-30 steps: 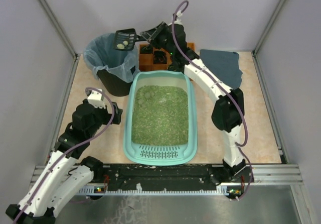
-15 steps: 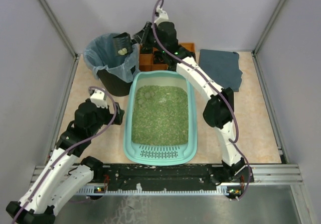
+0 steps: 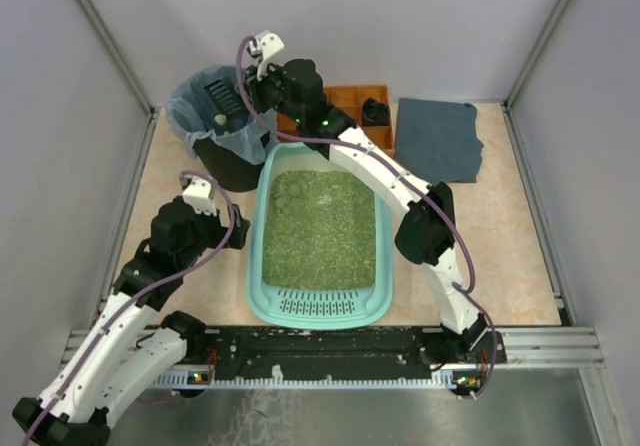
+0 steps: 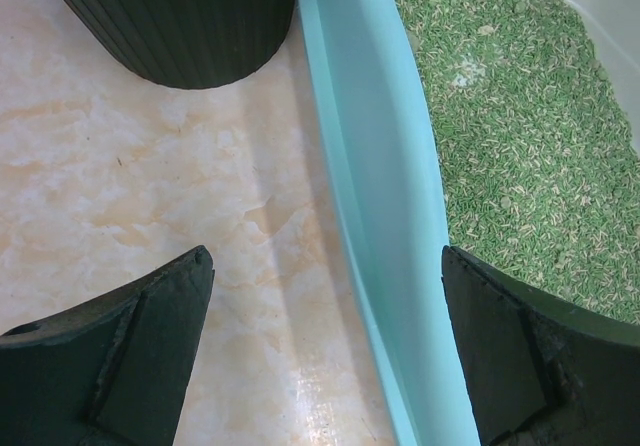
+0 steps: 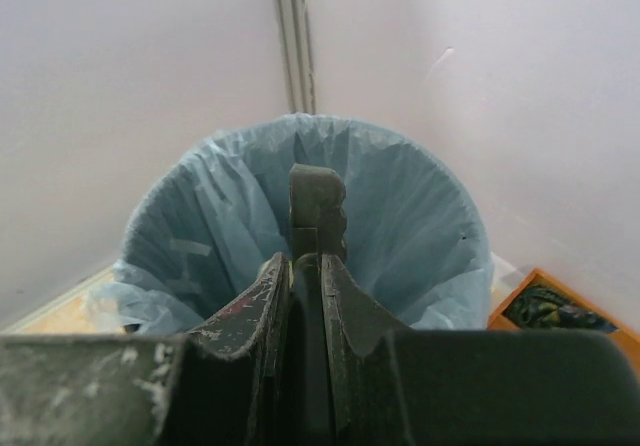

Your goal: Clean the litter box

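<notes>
The light-teal litter box [image 3: 318, 311] lies mid-table, holding green litter [image 3: 320, 226]. My right gripper [image 3: 262, 91] is shut on the handle of a black scoop [image 3: 222, 101], which hangs over the open black bin [image 3: 225, 161]. A pale clump [image 3: 217, 119] shows at the scoop's lower edge. In the right wrist view the gripper [image 5: 305, 261] pinches the scoop [image 5: 317, 201] edge-on above the blue bag [image 5: 420, 216]. My left gripper [image 3: 238, 228] stands open by the box's left side. In its wrist view the gripper [image 4: 326, 256] is beside the teal wall [image 4: 380, 166], touching nothing.
An orange compartmented tray [image 3: 345, 101] sits behind the box, with a dark grey mat [image 3: 440, 136] to its right. The bin [image 4: 180, 16] stands close to the box's far-left corner. Grey enclosure walls ring the table.
My right arm swung the scoop left, from beside the orange tray to over the bin, and the scoop has tilted. The left arm has barely shifted.
</notes>
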Motion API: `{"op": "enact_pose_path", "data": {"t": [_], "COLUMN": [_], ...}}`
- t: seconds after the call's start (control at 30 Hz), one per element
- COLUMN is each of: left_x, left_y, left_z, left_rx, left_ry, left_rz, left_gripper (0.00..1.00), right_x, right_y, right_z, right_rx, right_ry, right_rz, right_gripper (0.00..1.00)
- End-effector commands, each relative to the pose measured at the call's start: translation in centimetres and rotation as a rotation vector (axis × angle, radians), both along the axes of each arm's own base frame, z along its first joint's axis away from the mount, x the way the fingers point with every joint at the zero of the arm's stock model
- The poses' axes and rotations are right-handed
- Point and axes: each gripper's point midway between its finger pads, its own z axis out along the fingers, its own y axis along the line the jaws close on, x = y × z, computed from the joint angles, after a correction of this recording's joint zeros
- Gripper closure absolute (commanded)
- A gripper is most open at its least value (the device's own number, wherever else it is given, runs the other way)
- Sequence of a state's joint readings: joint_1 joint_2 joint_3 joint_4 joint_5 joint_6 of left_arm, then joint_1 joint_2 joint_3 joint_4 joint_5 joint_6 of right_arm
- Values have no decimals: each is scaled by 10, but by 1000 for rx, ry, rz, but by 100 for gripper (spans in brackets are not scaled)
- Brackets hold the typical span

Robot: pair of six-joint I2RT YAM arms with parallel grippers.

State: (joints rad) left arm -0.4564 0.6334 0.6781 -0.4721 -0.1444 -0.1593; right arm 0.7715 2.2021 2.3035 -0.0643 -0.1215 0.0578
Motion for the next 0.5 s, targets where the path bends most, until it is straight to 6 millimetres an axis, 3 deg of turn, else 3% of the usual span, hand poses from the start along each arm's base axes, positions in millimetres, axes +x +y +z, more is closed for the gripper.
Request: {"op": "enact_pose_path", "data": {"t": [0.0, 0.23, 0.47], "left_x": [0, 1, 0], "left_y": [-4, -4, -11], "left_z": [4, 4, 3], "left_rx": [-3, -3, -7], "left_ry": [-11, -9, -7], "left_rz": [-23, -24, -65], "left_gripper": [0, 0, 0], "right_x": [-5, -11, -41], "right_y": [-17, -23, -48], "right_z": [60, 75, 133], "right_rx": [43, 79, 293], "right_ry": [-192, -209, -104], "right_rz": [-58, -67, -90], "right_gripper": [100, 100, 100]}}
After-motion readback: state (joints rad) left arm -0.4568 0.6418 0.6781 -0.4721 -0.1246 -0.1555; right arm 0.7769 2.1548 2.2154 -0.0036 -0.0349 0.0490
